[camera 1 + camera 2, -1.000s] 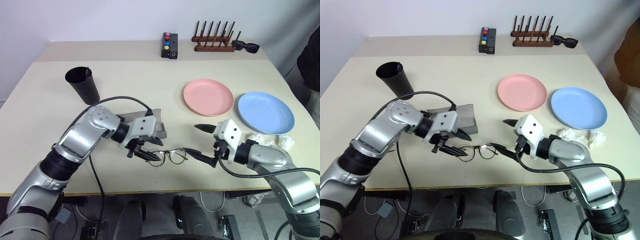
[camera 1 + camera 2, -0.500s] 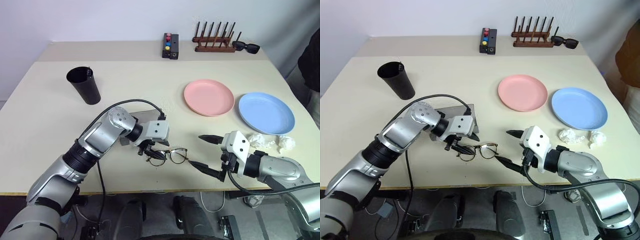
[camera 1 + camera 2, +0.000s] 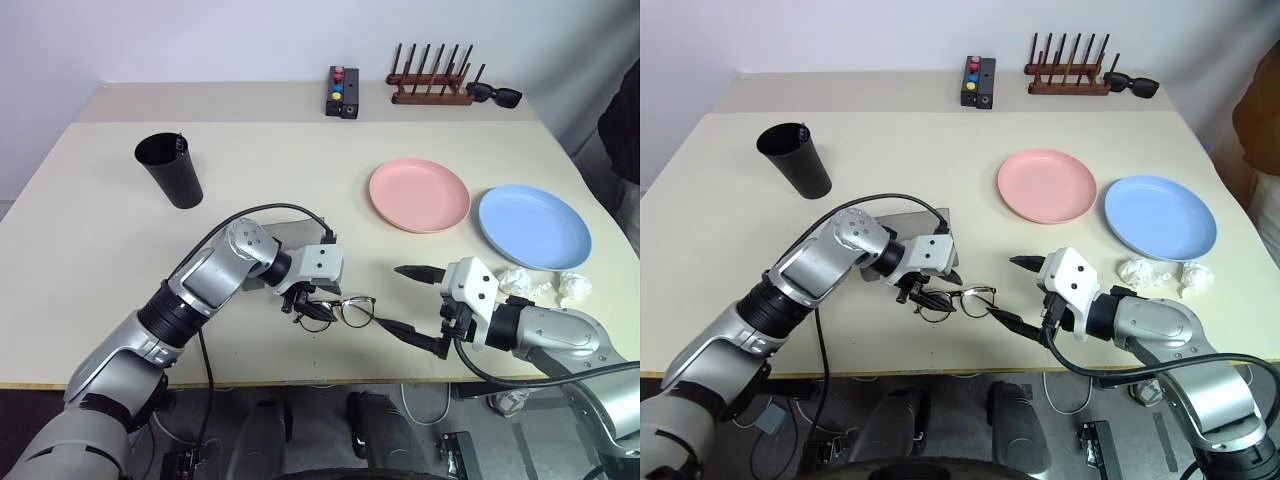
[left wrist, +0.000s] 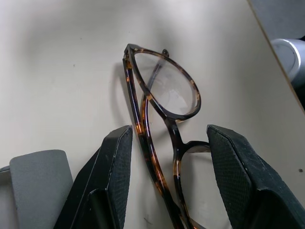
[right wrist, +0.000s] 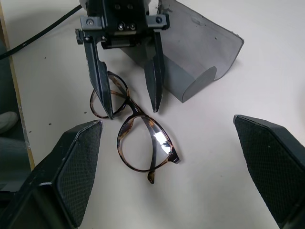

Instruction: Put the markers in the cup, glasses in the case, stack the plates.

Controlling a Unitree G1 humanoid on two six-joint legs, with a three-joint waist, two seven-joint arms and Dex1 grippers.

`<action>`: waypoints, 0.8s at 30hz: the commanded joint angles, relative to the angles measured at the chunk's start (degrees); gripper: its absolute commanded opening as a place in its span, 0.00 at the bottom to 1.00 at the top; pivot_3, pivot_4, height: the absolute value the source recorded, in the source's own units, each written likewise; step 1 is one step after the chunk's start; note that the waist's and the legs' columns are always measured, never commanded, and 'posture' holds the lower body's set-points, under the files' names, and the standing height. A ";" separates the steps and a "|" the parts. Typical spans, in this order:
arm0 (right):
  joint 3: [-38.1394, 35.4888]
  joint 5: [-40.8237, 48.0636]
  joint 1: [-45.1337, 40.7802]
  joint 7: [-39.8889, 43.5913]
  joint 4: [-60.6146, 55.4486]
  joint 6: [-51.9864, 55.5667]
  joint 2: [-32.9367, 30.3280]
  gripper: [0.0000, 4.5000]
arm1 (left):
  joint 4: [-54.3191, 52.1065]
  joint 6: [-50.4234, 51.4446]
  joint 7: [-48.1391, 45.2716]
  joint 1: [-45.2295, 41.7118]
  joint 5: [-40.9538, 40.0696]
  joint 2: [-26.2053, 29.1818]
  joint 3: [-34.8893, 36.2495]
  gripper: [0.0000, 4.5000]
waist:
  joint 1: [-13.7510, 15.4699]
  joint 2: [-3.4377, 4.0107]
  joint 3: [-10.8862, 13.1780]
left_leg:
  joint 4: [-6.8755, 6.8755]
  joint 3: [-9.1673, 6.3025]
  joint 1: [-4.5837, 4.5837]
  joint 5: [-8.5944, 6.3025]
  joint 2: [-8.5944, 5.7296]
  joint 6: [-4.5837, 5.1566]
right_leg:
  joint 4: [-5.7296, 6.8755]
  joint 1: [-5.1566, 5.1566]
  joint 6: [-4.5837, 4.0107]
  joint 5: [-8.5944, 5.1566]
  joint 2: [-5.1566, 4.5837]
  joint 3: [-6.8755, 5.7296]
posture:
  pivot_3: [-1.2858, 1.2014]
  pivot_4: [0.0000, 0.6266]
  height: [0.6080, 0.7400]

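- Left gripper point(image 3: 305, 309): two black, flat, tapering fingers with a fine cross-hatched grip texture, standing partly open astride the folded glasses near the table's front edge; one lens and the bridge lie between the fingers, and whether the pads touch the frame I cannot tell.
- Glasses point(image 4: 162, 102): thin tortoiseshell frame, mottled brown and amber, round clear lenses, temples folded behind; lying flat on the table just in front of the case.
- Case point(image 5: 195, 52): matte grey, hard shell with rounded corners, lid open; lying behind the left gripper, beside the glasses.
- Right gripper point(image 3: 412, 305): long black pointed fingers spread wide, holding nothing; it hovers just to the right of the glasses, the lower fingertip near the frame's right end.
- Table point(image 3: 110, 250): smooth cream top with a pale edge band.
- Pink plate point(image 3: 419, 194): round, shallow, glossy plastic, right of centre.
- Blue plate point(image 3: 533, 225): round, shallow, light blue plastic, just beside the pink plate, not stacked.
- Crumpled white paper point(image 3: 540, 286): two wads at the front of the blue plate.
- Cup point(image 3: 170, 171): tall black tapered tumbler, upright at the left rear, a thin dark tip showing above its rim.
- Button box point(image 3: 341, 91): small black block with coloured knobs, at the far edge.
- Wooden rack point(image 3: 431, 83): dark brown base with upright pegs.
- Black sunglasses point(image 3: 494, 95): dark lenses, just beside the rack.
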 commanded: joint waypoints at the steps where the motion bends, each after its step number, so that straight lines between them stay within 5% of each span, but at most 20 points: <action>1: -0.40 0.28 -0.42 -0.04 -1.08 -0.28 -0.45 1.00 | -0.43 0.06 -0.08 -0.49 0.10 -0.55 0.20 0.50 | 0.00 0.00 0.00 | 0.00 0.00 0.00 0.00 0.00 0.00 | 0.00 0.00 0.00 0.00 0.00 0.00 | 0.52 0.24 0.96; 3: -0.37 0.24 -0.36 -0.08 -1.16 -0.22 -0.48 1.00 | -0.41 0.14 -0.15 -0.45 0.08 -0.70 0.25 0.37 | 0.00 0.00 0.00 | 0.00 0.00 0.00 0.00 0.00 0.00 | 0.00 0.00 0.00 0.00 0.00 0.00 | 0.52 0.24 0.96; 6: -0.32 0.20 -0.28 -0.15 -1.33 -0.09 -0.52 1.00 | -0.06 0.19 0.01 -0.42 0.08 -1.05 0.35 0.04 | 0.03 0.01 -0.02 | 0.00 0.00 0.00 0.00 0.00 0.00 | 0.00 0.00 0.00 0.00 0.00 0.00 | 0.52 0.24 0.96; 7: -0.31 0.19 -0.27 -0.15 -1.35 -0.07 -0.53 1.00 | -0.02 0.17 -0.01 -0.40 0.08 -1.10 0.41 0.01 | 0.11 0.05 -0.05 | 0.00 -0.01 0.03 0.00 0.00 0.00 | 0.00 0.06 0.00 0.00 -0.01 0.00 | 0.52 0.24 0.96; 24: -1.46 -0.20 -0.60 0.30 0.17 -0.68 -1.17 1.00 | 0.36 3.51 -1.53 -1.98 -7.04 -0.57 8.34 0.01 | 0.04 0.07 -0.06 | 0.12 -0.03 0.16 0.00 -0.01 0.00 | -0.03 0.28 0.13 -0.12 -0.03 -0.01 | 0.52 0.24 0.96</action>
